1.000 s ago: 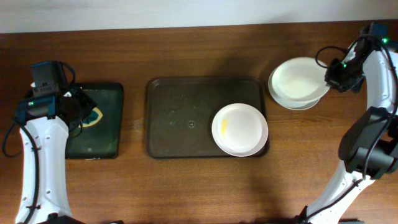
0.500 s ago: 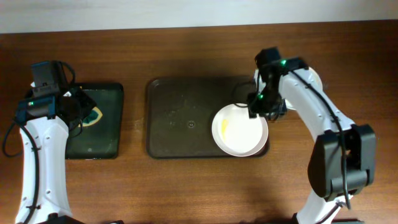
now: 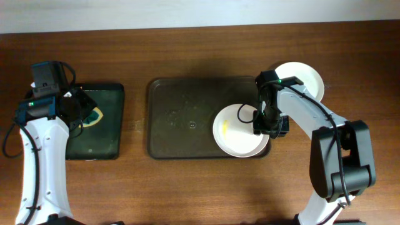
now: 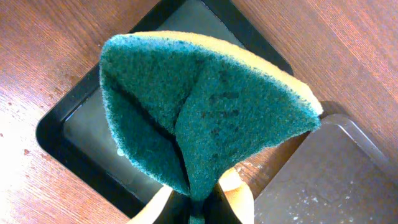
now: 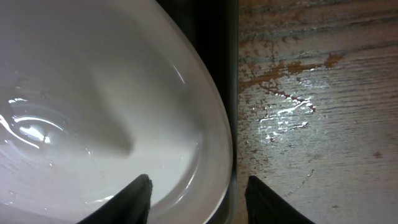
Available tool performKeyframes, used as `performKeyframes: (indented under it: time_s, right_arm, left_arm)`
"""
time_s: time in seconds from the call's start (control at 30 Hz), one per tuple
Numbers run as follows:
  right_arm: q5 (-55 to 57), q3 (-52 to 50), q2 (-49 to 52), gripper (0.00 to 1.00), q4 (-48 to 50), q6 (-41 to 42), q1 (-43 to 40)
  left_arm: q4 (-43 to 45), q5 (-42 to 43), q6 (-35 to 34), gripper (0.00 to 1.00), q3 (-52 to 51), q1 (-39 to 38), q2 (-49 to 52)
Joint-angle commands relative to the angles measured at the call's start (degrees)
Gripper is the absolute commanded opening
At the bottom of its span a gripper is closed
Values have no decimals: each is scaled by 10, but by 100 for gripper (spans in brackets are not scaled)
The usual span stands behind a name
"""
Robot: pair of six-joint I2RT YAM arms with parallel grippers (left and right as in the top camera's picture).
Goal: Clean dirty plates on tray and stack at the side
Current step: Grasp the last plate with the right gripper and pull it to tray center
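Observation:
One white dirty plate (image 3: 236,134) with a yellow smear lies at the right end of the dark brown tray (image 3: 181,119). My right gripper (image 3: 265,125) is open and straddles this plate's right rim; in the right wrist view the rim (image 5: 214,162) lies between its fingers (image 5: 202,199), over the tray's edge. The other white plates (image 3: 306,78) sit stacked on the table at the back right. My left gripper (image 3: 76,111) is shut on a green and yellow sponge (image 4: 205,106) above the small black tray (image 3: 103,140); its fingers show in the left wrist view (image 4: 199,200).
The small black tray (image 4: 81,124) lies left of the brown tray, a narrow strip of wood between them. The wood right of the brown tray is wet (image 5: 286,118). The brown tray's left part holds only small specks.
My right arm has swung from the plate stack at the back right to the plate on the tray and come down over its right rim. The left arm has not moved.

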Motion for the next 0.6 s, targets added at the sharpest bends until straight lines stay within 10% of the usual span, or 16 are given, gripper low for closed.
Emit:
performKeyframes:
  time_s: [0.0,0.57]
  right_arm:
    - [-2,-3,-2,47,1,7,0]
    - [-108,-4,48,46,112,0,23]
  left_arm:
    - [7,0,-5,0,6,1,-12]
    - [22,41,30,0,6,-28,-12]
